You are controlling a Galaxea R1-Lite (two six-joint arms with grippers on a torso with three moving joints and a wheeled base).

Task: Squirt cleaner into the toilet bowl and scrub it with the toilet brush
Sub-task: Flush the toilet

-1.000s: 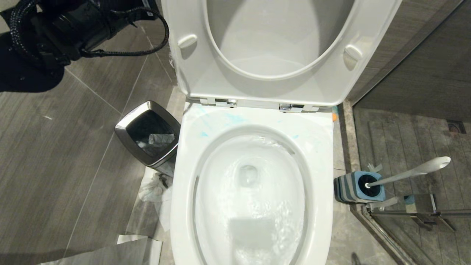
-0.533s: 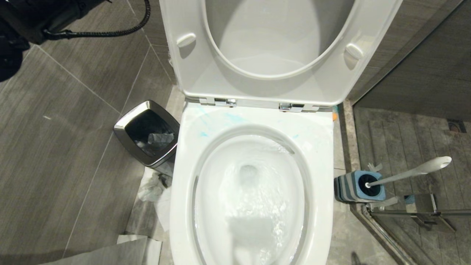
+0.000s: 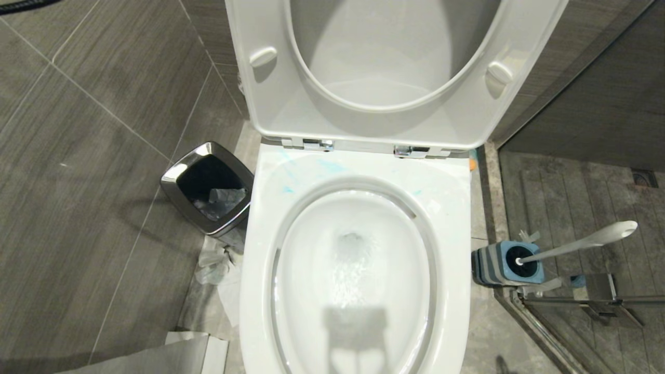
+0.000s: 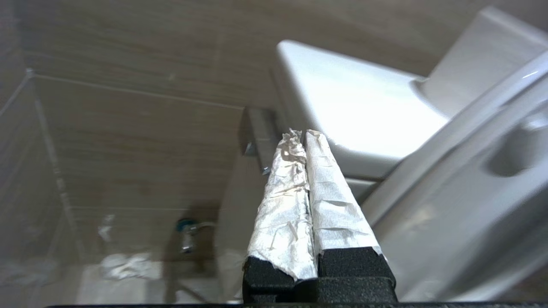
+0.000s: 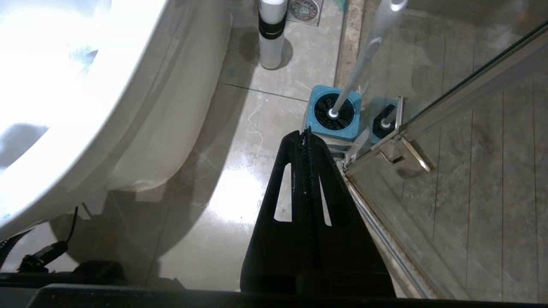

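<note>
**Bowl open, brush in its holder, both tools closed and empty**

The toilet bowl [image 3: 358, 270] fills the middle of the head view, its seat and lid [image 3: 395, 72] raised upright against the tank behind. Water ripples down the inside toward the drain. Faint light-blue smears of cleaner [image 3: 330, 166] mark the flat rear ledge of the bowl, just in front of the hinges.

On the floor to the robot's left of the bowl stands a chrome-rimmed black trash bin [image 3: 208, 187], close beside the ceramic. On the robot's right, near the glass shower door [image 5: 471, 128], sits the blue-and-grey holder [image 3: 506, 264] with the toilet brush [image 3: 582, 243] standing in it, handle leaning away from the bowl (the black bristles are sunk in the holder's mouth).

The left tool [image 4: 303, 137], fingers wrapped in white paper, is pressed together and holds nothing, beside the tank. The right tool [image 5: 305, 133] is likewise pinched together and empty, well above the floor, short of the holder.
</note>
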